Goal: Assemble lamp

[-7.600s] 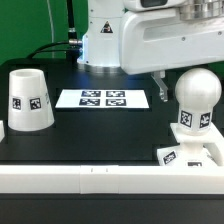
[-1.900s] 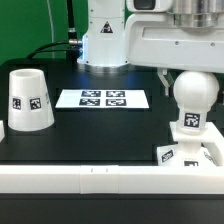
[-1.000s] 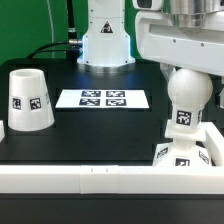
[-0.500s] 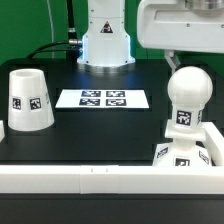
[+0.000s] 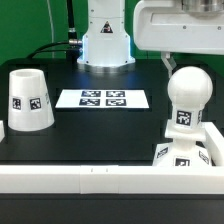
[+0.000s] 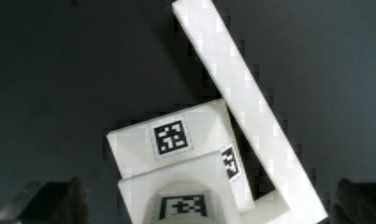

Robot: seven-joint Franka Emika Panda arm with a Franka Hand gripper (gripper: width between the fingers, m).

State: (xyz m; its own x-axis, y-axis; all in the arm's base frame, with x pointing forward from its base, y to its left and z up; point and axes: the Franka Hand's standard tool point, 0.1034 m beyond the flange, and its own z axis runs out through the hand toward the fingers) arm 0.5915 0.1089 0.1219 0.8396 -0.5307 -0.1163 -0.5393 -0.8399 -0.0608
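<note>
The white round-headed bulb (image 5: pixel 190 98) stands upright on the flat square base (image 5: pixel 172 157) at the exterior view's right, by the front wall. My gripper (image 5: pixel 189 58) hangs close beside the bulb's head, open and empty, not touching it. In the wrist view the dark fingers (image 6: pixel 53 203) stand wide apart on either side of the bulb (image 6: pixel 181 190), with the tagged base (image 6: pixel 167 138) beyond it. The tapered shade (image 5: pixel 29 100) stands alone, wide end down, at the exterior view's left.
The marker board (image 5: pixel 102 98) lies flat mid-table behind the parts. A white wall (image 5: pixel 100 178) runs along the table's front edge and a side wall shows as a long white bar in the wrist view (image 6: pixel 238 95). The arm's white pedestal (image 5: pixel 105 40) stands at the back.
One second ago my gripper was already open near the bulb's head; it has since shifted a little and turned. The bulb stays upright on the base. The shade has not moved.
</note>
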